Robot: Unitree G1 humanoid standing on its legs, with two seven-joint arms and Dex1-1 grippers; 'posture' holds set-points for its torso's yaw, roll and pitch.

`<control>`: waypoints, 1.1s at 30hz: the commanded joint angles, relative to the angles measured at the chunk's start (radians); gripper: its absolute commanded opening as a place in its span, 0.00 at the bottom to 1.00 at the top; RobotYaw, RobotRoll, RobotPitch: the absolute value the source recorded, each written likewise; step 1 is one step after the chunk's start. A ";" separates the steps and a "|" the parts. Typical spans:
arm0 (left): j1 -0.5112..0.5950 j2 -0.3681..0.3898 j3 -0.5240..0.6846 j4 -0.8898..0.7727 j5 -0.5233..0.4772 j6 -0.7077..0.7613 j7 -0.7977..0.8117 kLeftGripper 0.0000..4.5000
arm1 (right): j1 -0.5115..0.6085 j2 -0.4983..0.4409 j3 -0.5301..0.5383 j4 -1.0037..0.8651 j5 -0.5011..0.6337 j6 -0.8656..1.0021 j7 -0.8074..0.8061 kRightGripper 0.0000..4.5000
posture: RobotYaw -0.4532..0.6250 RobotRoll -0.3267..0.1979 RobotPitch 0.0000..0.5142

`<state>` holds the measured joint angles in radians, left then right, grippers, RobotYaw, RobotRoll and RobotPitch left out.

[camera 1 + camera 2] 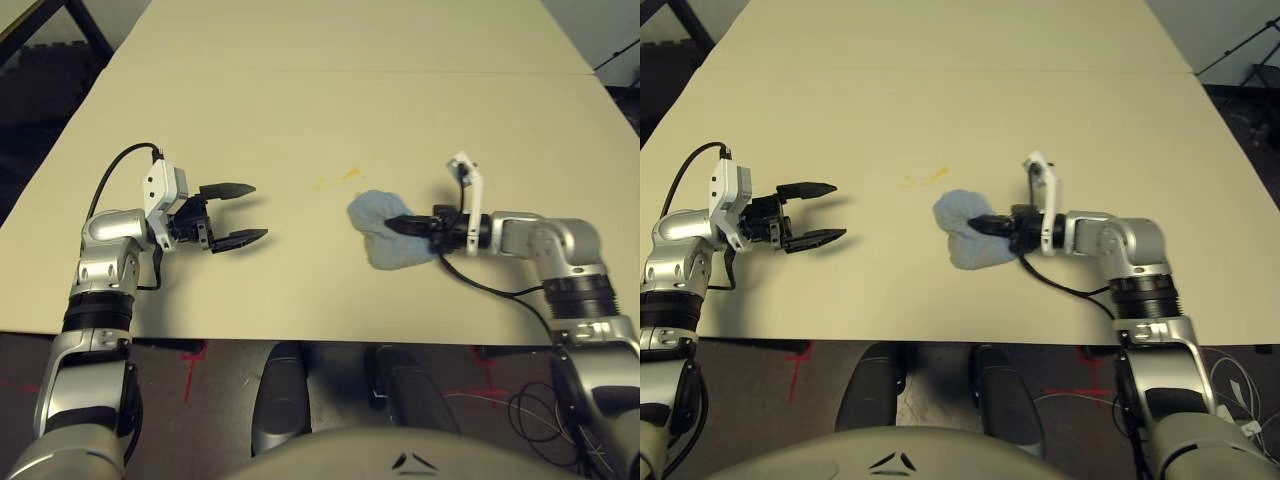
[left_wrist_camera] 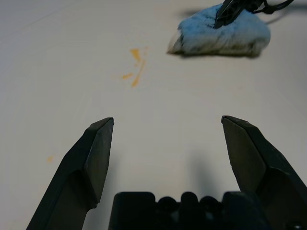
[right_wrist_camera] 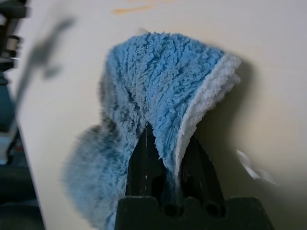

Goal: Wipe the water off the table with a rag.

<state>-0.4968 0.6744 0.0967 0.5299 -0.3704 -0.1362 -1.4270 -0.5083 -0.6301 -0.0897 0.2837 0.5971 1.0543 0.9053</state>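
Rag (image 1: 392, 238) on desk (image 1: 300, 120), R of ctr, nr front edge, pinched in R jaws (image 1: 412, 226), yellow-orange (image 1: 348, 174) smears just beyond rag, L jaws (image 1: 262, 212) wide, empty, nr L edge.

Wrinkled blue rag (image 1: 388, 238) bunched on beige table (image 1: 300, 120), beside yellow-orange smears (image 1: 350, 173)

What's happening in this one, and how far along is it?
The robot's right gripper is shut on a wrinkled blue cloth, holding it at the table. A few thin yellow-orange smears lie on the tabletop close by, just beyond the cloth from the robot's side, so the wiping is not finished. The left gripper is open and empty over the table, off to the left of the smears.
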 commanded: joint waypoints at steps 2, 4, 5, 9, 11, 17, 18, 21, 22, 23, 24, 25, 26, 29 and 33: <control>-0.019 -0.013 -0.018 0.037 0.019 -0.022 -0.012 1.00 | 0.005 -0.098 -0.045 0.098 -0.039 -0.035 0.003 0.02 | 0.56 0.62 0.41; -0.027 -0.015 -0.020 0.049 0.021 -0.029 -0.014 1.00 | -0.023 -0.113 -0.064 0.131 -0.035 -0.055 -0.002 0.02 | 0.56 0.62 0.41; -0.030 -0.016 -0.021 0.055 0.022 -0.032 -0.015 1.00 | -0.040 -0.112 -0.077 0.145 -0.030 -0.065 -0.006 0.02 | 0.56 0.62 0.41; -0.039 -0.020 -0.023 0.067 0.025 -0.039 -0.017 1.00 | -0.125 -0.055 -0.160 0.180 0.012 -0.108 -0.045 0.02 | 0.56 0.62 0.40; -0.043 -0.023 -0.024 0.073 0.028 -0.043 -0.016 1.00 | -0.172 0.001 -0.198 0.190 0.031 -0.130 -0.080 0.02 | 0.56 0.62 0.40; -0.049 -0.021 -0.021 0.089 0.033 -0.055 -0.018 1.00 | -0.297 0.168 -0.212 0.273 -0.001 -0.234 -0.181 0.02 | 0.57 0.62 0.39; -0.050 -0.019 -0.020 0.091 0.034 -0.057 -0.018 1.00 | -0.319 0.191 -0.207 0.307 -0.014 -0.260 -0.194 0.02 | 0.57 0.62 0.39; -0.050 -0.015 -0.017 0.094 0.035 -0.059 -0.014 1.00 | -0.383 0.249 -0.198 0.418 -0.053 -0.341 -0.227 0.02 | 0.58 0.62 0.39; -0.048 -0.013 -0.017 0.092 0.036 -0.059 -0.011 1.00 | -0.403 0.267 -0.193 0.456 -0.070 -0.369 -0.238 0.02 | 0.59 0.62 0.39; -0.047 -0.012 -0.015 0.091 0.036 -0.059 -0.007 1.00 | -0.424 0.285 -0.188 0.500 -0.088 -0.399 -0.252 0.02 | 0.59 0.62 0.39; -0.043 -0.010 -0.014 0.088 0.037 -0.058 -0.002 1.00 | -0.443 0.301 -0.183 0.544 -0.106 -0.427 -0.265 0.02 | 0.60 0.62 0.39; -0.040 -0.008 -0.012 0.086 0.038 -0.058 0.005 1.00 | -0.459 0.314 -0.173 0.584 -0.129 -0.454 -0.275 0.02 | 0.60 0.62 0.39; -0.038 -0.007 -0.010 0.084 0.040 -0.058 0.013 1.00 | -0.471 0.322 -0.165 0.617 -0.148 -0.475 -0.280 0.02 | 0.60 0.62 0.39; -0.029 -0.003 -0.006 0.078 0.041 -0.063 0.032 1.00 | -0.494 0.348 -0.140 0.694 -0.192 -0.506 -0.275 0.02 | 0.61 0.62 0.39; -0.020 0.003 -0.001 0.072 0.042 -0.066 0.063 1.00 | -0.510 0.410 -0.100 0.767 -0.239 -0.513 -0.248 0.02 | 0.63 0.62 0.40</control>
<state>-0.5346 0.6690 0.0921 0.6077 -0.3458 -0.1936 -1.3716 -1.0262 -0.2600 -0.2274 0.9950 0.3834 0.5213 0.6375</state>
